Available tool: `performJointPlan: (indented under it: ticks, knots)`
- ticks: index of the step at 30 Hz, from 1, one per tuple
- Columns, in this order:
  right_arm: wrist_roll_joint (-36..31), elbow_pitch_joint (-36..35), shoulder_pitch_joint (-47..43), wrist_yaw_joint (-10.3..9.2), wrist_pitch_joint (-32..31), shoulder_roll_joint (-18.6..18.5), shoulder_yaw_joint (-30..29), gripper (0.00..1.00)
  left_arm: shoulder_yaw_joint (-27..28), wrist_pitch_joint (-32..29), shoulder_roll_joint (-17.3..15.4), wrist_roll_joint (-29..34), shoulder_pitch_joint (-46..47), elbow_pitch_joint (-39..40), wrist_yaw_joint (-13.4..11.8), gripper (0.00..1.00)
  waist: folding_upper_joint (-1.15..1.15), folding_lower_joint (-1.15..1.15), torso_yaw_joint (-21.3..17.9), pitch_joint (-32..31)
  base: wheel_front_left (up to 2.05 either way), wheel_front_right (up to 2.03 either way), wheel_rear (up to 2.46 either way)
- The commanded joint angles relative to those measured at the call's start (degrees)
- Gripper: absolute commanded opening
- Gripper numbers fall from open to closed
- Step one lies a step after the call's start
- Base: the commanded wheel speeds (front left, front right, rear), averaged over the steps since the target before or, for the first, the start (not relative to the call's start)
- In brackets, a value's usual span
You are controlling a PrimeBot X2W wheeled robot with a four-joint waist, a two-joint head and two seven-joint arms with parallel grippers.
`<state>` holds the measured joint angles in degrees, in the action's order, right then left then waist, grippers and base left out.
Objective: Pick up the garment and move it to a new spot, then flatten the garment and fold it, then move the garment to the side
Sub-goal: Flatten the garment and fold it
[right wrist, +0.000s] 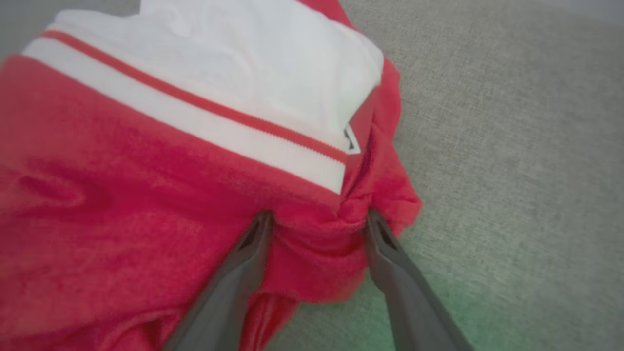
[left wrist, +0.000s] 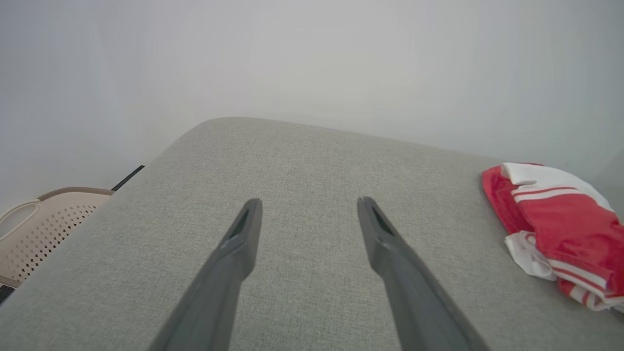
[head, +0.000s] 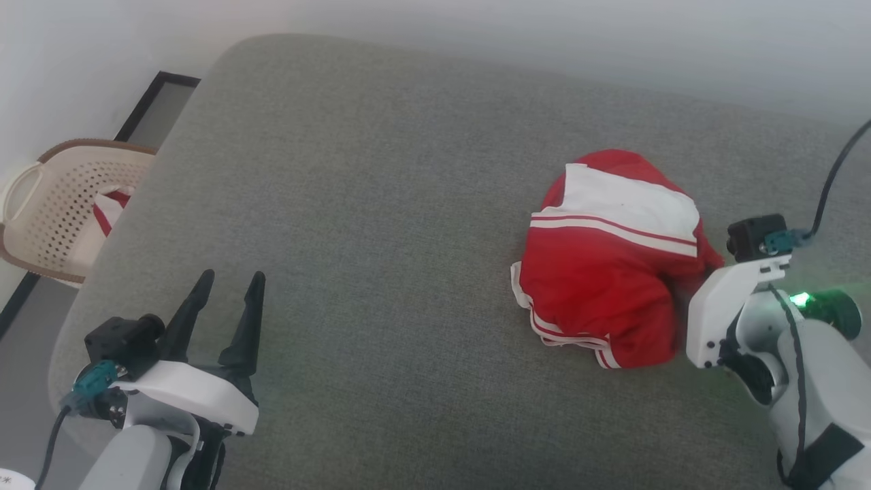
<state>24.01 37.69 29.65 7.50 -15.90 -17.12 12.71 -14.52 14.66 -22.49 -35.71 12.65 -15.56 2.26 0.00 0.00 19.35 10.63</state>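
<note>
Right now the garment (head: pixel 599 292) lies bunched in a mound on the right part of a grey upholstered cushion (head: pixel 381 170), roughly midway between its near and far edges. It is red, with a broad white panel and a white band with a thin red stripe folded over its far top. More striped white trim shows along its near left edge.

The right gripper (right wrist: pixel 319 214) comes in from the right, at the near right side of the mound. Its jaws stand spread, one on each side of a puckered red fold that bulges between them. Both touch the cloth, yet the fold does not look squeezed. A small dark-and-white mark peeks out just under the end of the white band.

The left gripper (head: pixel 233 275) hangs over the near left part of the cushion, well apart from the garment, its jaws wide apart around nothing.

Beyond the cushion's left edge stands a beige perforated basket (head: pixel 54 204) with something red and white inside.
</note>
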Motion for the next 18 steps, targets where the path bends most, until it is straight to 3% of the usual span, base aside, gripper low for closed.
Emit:
performJointPlan:
  ticks: [1,9,18]
  knots:
    - [-0.45,0.74,0.17,-0.01,-0.42,0.30,0.07,0.00,0.11,0.21,0.16,0.28,0.79,-0.23,0.11,1.00,0.00,0.00,0.06,0.06,0.00,0.00,0.00]
    - [0.07,-0.79,2.56,-0.02,1.16,0.58,0.32,0.00,1.59,0.50,-0.01,0.13,0.72,-1.97,0.64,1.00,0.00,0.00,-1.67,-0.89,0.00,0.00,0.00]
    - [3.01,-10.66,-0.42,-0.02,0.28,-1.03,-1.26,0.00,3.08,0.53,-0.58,0.53,-0.56,-1.77,0.76,1.00,0.00,0.00,-5.67,-3.08,0.00,0.00,0.00]
